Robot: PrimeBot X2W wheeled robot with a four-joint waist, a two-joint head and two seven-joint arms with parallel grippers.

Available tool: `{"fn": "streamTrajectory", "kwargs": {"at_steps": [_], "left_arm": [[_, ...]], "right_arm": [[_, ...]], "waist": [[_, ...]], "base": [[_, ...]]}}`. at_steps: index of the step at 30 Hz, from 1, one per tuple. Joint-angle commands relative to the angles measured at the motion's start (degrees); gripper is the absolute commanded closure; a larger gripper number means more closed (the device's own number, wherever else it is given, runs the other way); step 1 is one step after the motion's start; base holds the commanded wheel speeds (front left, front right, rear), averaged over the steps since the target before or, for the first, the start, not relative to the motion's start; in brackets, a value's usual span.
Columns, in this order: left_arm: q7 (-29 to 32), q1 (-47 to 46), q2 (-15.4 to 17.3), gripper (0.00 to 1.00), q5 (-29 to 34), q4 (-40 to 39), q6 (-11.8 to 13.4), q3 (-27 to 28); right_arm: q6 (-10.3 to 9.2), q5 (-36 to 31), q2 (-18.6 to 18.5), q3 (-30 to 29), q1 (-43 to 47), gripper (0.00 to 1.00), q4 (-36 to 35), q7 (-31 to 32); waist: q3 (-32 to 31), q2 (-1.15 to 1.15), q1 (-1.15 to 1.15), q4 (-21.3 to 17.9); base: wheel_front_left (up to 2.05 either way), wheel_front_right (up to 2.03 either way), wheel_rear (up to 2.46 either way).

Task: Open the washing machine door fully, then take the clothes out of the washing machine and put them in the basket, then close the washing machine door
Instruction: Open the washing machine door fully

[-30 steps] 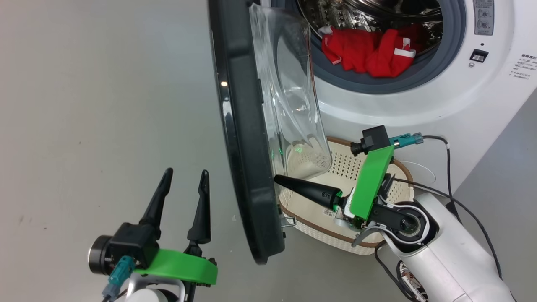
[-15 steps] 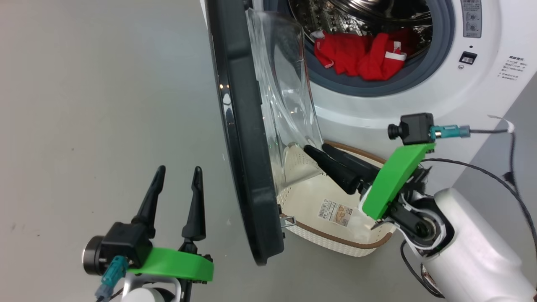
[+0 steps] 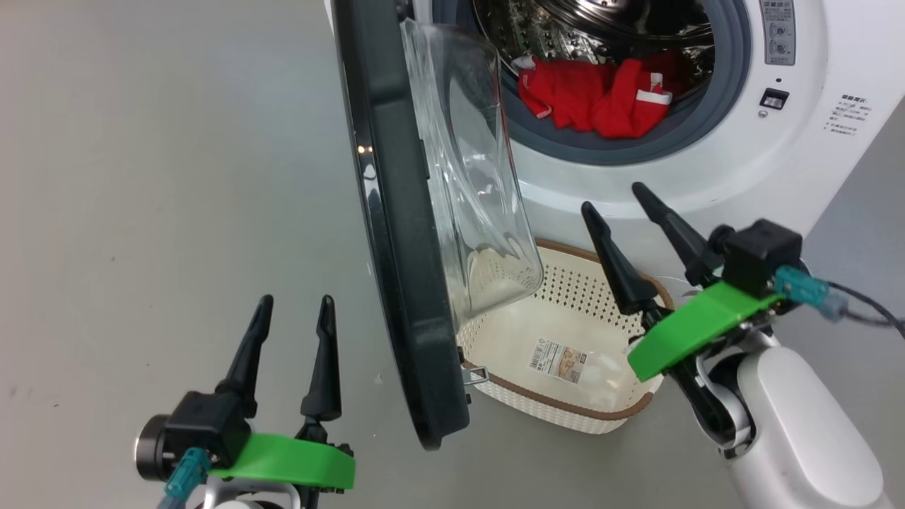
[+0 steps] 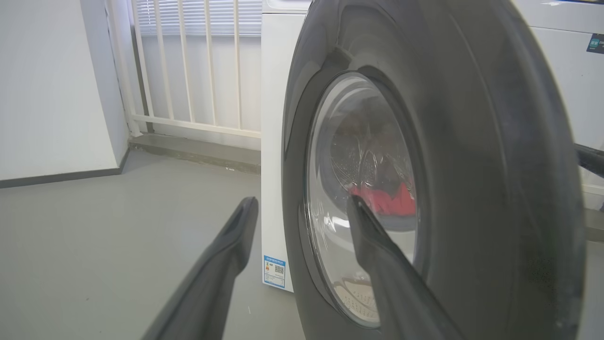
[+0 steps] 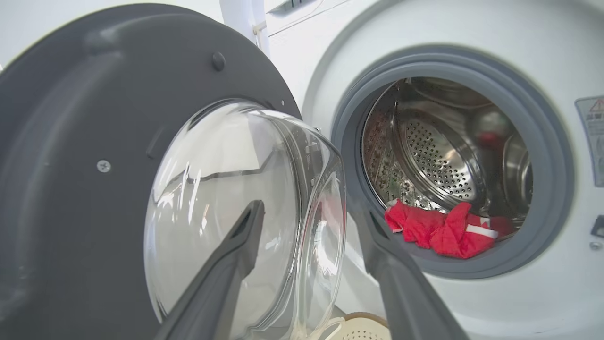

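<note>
A laundry room: washing machine point(image 3: 778, 177) on grey floor point(image 3: 177, 177) near white railing point(image 4: 188, 61)

Grey smooth floor point(image 3: 177, 177), matte, a few small specks and scuffs. In the left wrist view: plain white wall point(image 4: 47, 85) at left with a dark baseboard point(image 4: 61, 177) along its foot. Beside it, white vertical bars point(image 4: 188, 66) with closed white blinds point(image 4: 198, 16) behind. Low grey step point(image 4: 193, 153) under the bars. Soft, even light.

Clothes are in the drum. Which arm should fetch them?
Probably right. The right pincer, open, is on the drum side of the washing machine door, pointed toward the clothes; the left pincer is outside the door.
</note>
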Motion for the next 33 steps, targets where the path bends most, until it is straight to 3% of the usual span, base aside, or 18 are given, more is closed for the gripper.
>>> {"fn": "streamTrajectory", "kwargs": {"at_steps": [1,2,8,18,33], "left_arm": [[-0.6,-0.6,1.3,0.00,-0.4,-1.4,-0.2,2.1],[-0.6,-0.5,1.3,0.00,-0.5,-1.4,-0.2,2.1],[-0.8,-0.2,1.2,0.00,-0.4,-1.8,-0.2,2.3],[-1.2,0.4,1.0,0.00,0.5,-2.6,-0.3,3.0],[-1.3,1.9,0.6,0.00,1.2,-2.4,-0.2,3.3]], "right_arm": [[0.37,-1.6,1.1,0.2,0.5,0.00,-2.2,-0.8],[0.37,-5.9,2.0,-1.9,2.0,0.00,-3.9,-2.6],[0.37,-12.3,3.1,-6.2,5.9,0.00,-7.2,-8.0],[0.37,-12.2,3.1,-7.4,11.8,0.00,-8.0,-12.1],[0.37,-12.3,3.1,-5.4,18.6,0.00,-7.4,-13.1]], "waist": [[0.0,0.00,0.00,0.0],[-0.1,0.00,0.00,0.0],[-0.3,0.00,0.00,-0.1],[-0.5,0.00,0.00,-0.1],[-1.7,0.00,0.00,-0.3]], "base": [[0.00,0.00,0.00],[0.00,0.00,0.00],[0.00,0.00,0.00],[0.00,0.00,0.00],[0.00,0.00,0.00]]}}
